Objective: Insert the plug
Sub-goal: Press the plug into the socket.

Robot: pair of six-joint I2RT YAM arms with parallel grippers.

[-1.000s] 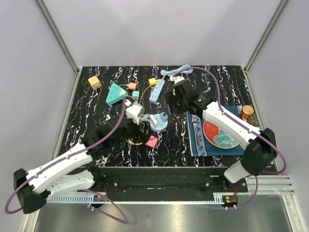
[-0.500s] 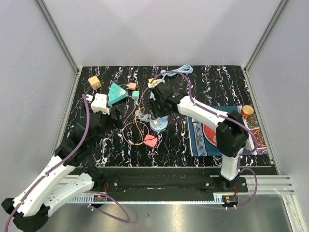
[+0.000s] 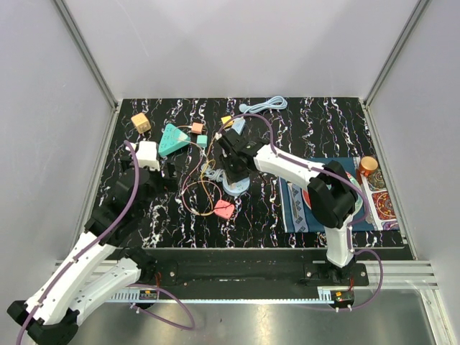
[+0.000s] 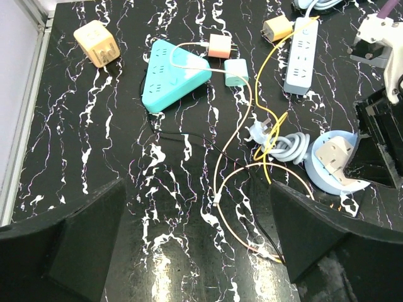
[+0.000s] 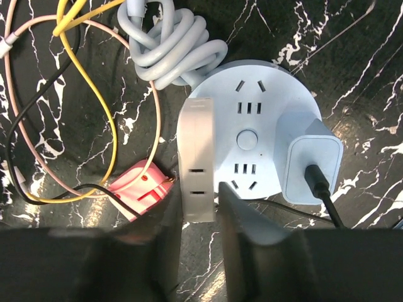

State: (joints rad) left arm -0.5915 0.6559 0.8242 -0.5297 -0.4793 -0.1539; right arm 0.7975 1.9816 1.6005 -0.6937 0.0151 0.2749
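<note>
Right gripper (image 5: 200, 200) sits over the near end of the beige rectangular plug block (image 5: 196, 141), with 1 finger close against each long side, though I cannot tell whether they actually pinch it. That block's long axis runs straight ahead from the fingertips, across the left part of the round pale-blue socket hub (image 5: 258, 107), so the coming move is probably a downward press. Left gripper (image 4: 201, 251) is spread wide and empty, with the hub well ahead and to its right; of the 2 arms, the right is nearer.

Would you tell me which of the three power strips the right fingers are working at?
The round pale-blue strip, where the right fingers grip a beige plug; the teal triangular strip and the long white strip lie apart.
</note>
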